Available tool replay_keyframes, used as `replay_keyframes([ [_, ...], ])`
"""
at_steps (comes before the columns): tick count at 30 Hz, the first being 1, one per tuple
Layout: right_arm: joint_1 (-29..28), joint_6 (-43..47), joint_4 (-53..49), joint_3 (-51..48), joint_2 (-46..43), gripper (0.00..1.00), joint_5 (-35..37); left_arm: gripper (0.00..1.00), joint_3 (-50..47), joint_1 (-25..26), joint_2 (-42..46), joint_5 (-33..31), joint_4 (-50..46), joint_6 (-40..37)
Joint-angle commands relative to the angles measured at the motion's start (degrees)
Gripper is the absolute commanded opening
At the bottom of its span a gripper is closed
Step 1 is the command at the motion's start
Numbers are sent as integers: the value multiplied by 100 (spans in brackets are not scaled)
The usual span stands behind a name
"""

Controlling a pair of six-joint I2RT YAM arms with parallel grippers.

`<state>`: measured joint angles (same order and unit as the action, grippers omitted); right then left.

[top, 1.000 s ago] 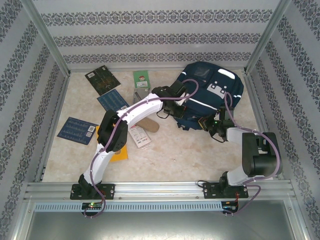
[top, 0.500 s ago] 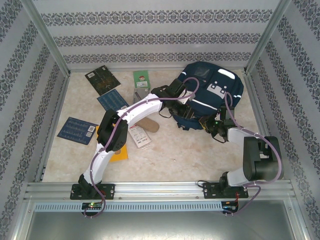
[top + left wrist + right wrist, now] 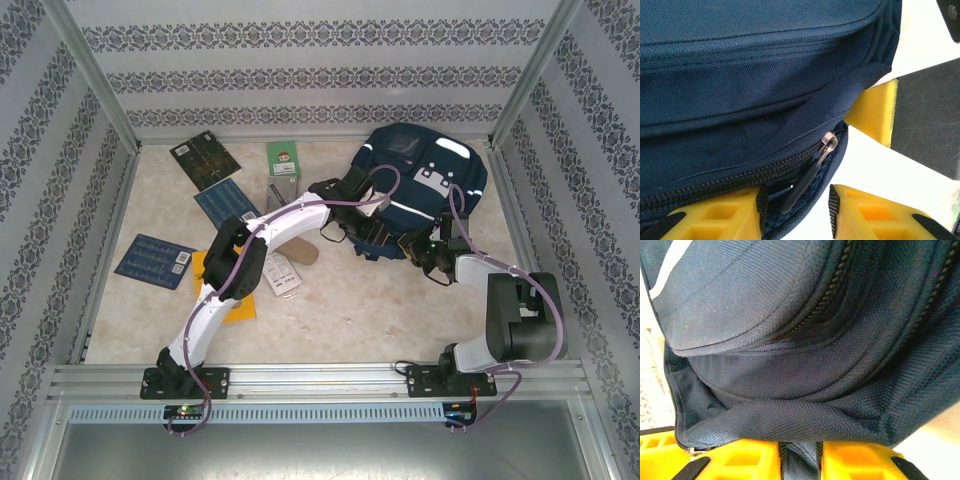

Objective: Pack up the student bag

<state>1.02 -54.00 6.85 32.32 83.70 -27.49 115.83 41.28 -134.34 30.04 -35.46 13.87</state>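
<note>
Nearest to me, two robot arms were bolted side by side to a metal rail at the front edge of the pale table [image 3: 380,310]. Just past the left arm's base, an orange flat packet [image 3: 232,306] lay partly under that arm. A white tagged card [image 3: 282,272] and a tan oval pad [image 3: 303,250] lay a little beyond it. Off to the left sat a blue patterned card [image 3: 153,260].

Both arms reached to the near edge of the student bag [image 3: 425,180]. This big navy backpack with white stripes lay flat in the far right part of the table, close to the right wall.

The left gripper [image 3: 367,232] was at the bag's near left corner. From its wrist camera, the left fingers [image 3: 715,220] were yellow and stood apart, pinching nothing. A black zipper pull [image 3: 801,189] hung loose in the gap between them. It was hooked to a silver slider [image 3: 829,142] at the end of a row of zipper teeth.

The right gripper [image 3: 412,246] was just beside it, at the same edge of the bag. The right fingers [image 3: 740,460] stood slightly apart, with a fold of navy fabric filling the narrow gap. I could not tell whether they were squeezing it.

Farther back, left of the bag, lay a second blue card [image 3: 226,200]. Beyond it were a green card [image 3: 283,160] and a dark card [image 3: 205,160], both near the patterned back wall.
</note>
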Motion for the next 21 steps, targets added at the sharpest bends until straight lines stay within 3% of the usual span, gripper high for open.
replay_keyframes([
  [1, 30, 118, -145, 143, -12, 24, 38, 40, 108, 56, -181, 136, 27, -187],
  [8, 30, 119, -131, 126, -33, 25, 6, 31, 177, 153, -296, 11, -80, -332],
  [13, 30, 126, -155, 100, -62, 25, 15, 0, 209, 161, -247, -273, -49, -228],
  [21, 95, 135, -452, 6, 1, 22, 330, 0, 208, 51, -14, -1215, -404, 106],
])
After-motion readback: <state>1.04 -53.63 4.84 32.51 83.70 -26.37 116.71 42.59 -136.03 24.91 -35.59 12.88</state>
